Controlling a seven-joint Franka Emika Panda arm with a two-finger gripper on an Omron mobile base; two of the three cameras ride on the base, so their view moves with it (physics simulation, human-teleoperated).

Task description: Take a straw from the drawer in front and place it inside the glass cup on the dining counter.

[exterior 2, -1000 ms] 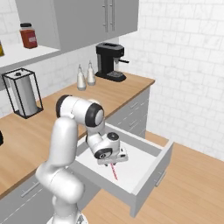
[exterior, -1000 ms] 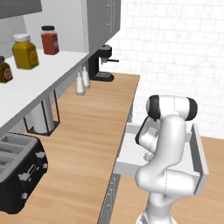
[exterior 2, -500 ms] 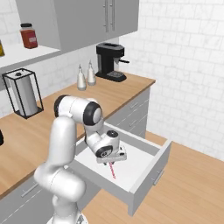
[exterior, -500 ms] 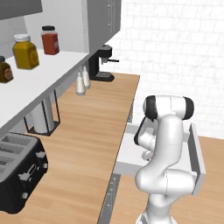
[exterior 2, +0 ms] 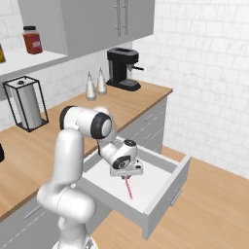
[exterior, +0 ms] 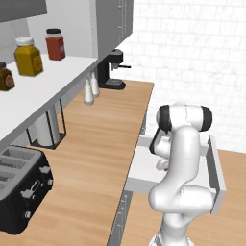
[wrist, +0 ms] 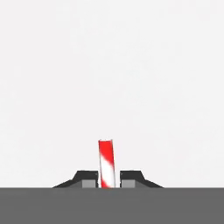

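The drawer stands pulled out below the wooden worktop, its pale inside bare around the hand. My gripper reaches down into it and is shut on the straw, a thin red-and-white striped stick lying on the drawer floor. In the hand view the straw runs up from between the two dark fingertips, which press on it from both sides, gripper. In the left base view the arm hides the hand, and the drawer shows beside it. The glass cup and the dining counter are out of view.
On the worktop along the tiled wall stand a black coffee machine, two shakers and a paper towel holder. A black toaster sits at the near left. Jars line the shelf above.
The fingers have closed onto the straw in the drawer. The arm has hardly shifted.
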